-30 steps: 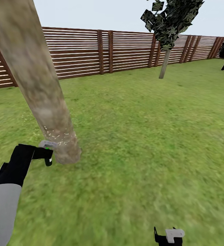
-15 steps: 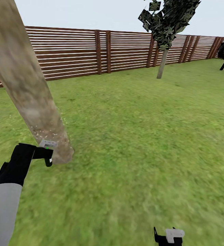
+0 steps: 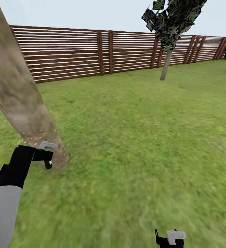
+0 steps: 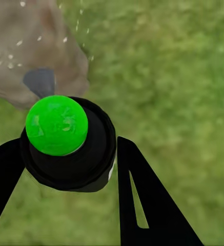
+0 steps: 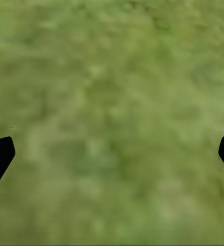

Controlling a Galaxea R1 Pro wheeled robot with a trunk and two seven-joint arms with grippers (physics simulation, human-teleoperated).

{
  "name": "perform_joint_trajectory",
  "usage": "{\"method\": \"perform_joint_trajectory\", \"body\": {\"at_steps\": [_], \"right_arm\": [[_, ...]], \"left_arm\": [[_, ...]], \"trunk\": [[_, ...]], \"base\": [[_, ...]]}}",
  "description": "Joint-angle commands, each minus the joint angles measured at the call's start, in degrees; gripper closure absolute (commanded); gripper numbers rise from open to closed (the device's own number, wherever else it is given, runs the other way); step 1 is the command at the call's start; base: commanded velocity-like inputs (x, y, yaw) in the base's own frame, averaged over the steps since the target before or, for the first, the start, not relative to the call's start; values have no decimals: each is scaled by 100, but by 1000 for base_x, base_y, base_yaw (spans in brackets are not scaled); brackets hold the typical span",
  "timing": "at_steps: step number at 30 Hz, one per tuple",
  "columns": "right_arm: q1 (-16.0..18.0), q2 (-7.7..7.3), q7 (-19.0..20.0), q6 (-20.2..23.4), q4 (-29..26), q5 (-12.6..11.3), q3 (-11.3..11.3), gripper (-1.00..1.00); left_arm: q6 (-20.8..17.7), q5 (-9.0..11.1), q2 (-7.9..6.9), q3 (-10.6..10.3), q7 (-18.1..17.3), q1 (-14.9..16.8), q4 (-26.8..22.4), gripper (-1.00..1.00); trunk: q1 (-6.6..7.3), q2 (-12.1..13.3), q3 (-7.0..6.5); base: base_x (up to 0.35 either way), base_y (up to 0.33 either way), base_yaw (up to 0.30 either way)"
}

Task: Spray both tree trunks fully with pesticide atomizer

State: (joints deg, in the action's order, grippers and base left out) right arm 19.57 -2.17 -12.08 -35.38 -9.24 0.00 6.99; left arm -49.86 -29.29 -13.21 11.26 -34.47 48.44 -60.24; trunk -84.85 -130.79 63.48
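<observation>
The spraying step is judged in hand: the pesticide atomizer [image 4: 65,141] is gripped by the left tool [image 3: 45,155] beside the speck-dotted tree trunk [image 3: 20,100] base, the right tool [image 5: 112,154] is held open, and higher trunk coverage is called for next.

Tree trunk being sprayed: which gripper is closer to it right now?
Left. The left gripper, shut on the atomizer, sits right beside the base of the tree trunk. The right gripper hangs open over grass, well off to the trunk's right.
</observation>
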Motion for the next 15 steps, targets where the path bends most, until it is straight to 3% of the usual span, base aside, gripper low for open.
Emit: {"method": "perform_joint_trajectory", "body": {"at_steps": [1,11,15], "right_arm": [[2,-3,-49,-4,1,0,48,-100],[3,-2,-47,-5,1,0,49,-100],[3,-2,-49,-12,1,0,48,-100]], "left_arm": [[-11,-59,5,8,-60,0,-5,100],[28,-7,13,0,-67,-51,86,100],[65,-8,20,7,-67,-168,418,100]], "trunk": [[-1,-2,5],[-1,-2,5],[-1,-2,5]], "base": [[228,-196,232],[183,-221,257],[116,-252,71]]}}
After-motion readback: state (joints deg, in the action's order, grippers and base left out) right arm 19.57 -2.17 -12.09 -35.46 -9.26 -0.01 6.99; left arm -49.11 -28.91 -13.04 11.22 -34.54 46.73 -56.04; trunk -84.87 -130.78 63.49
